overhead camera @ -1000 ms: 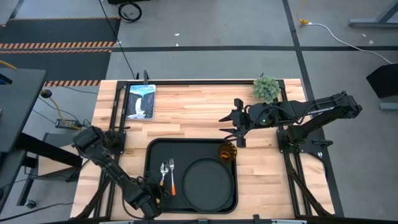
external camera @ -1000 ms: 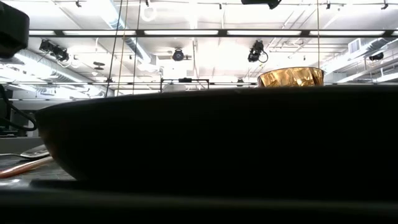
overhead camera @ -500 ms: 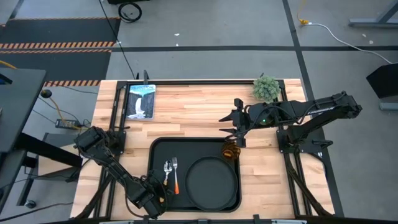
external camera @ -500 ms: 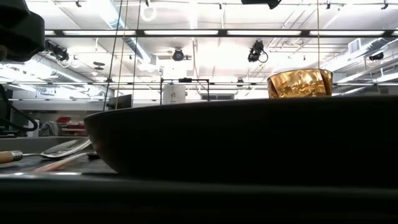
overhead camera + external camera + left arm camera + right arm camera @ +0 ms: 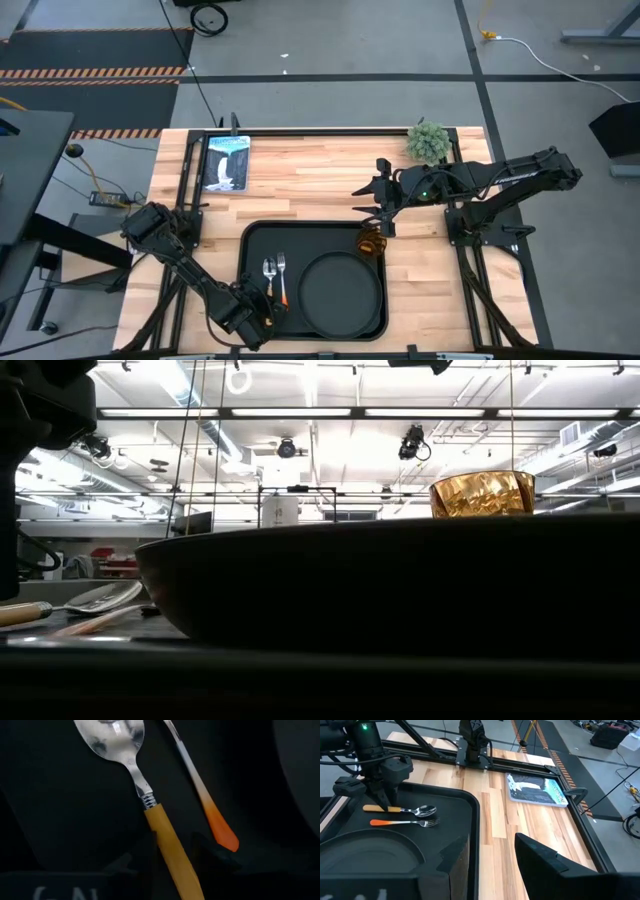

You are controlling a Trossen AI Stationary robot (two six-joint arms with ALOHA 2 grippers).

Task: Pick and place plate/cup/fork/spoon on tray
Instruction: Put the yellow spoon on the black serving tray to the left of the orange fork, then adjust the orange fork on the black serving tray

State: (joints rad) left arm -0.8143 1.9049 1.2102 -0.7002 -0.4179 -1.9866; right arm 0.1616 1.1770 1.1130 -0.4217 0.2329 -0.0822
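The black tray [image 5: 243, 250] lies at the table's near middle. On it are the round black plate [image 5: 340, 295], the amber cup [image 5: 372, 243] upright in its far right corner, and the spoon [image 5: 268, 272] and fork [image 5: 281, 277] lying side by side at its left. My left gripper [image 5: 262, 300] is low over the tray's near left. Its open fingers stand on either side of the spoon's yellow-tan handle [image 5: 170, 850], with a gap on one side. My right gripper [image 5: 385, 212] is open and empty above the table, just beyond the cup.
A small green plant [image 5: 428, 142] stands at the far right of the wooden table [image 5: 300, 190]. A picture card [image 5: 226, 162] lies at the far left. Black frame rails run along the table's left and right sides.
The tray, with plate, cup, fork and spoon on it, has slid a little toward the table's right edge. My left gripper has moved toward the right and far edges, in over the tray to the spoon's handle.
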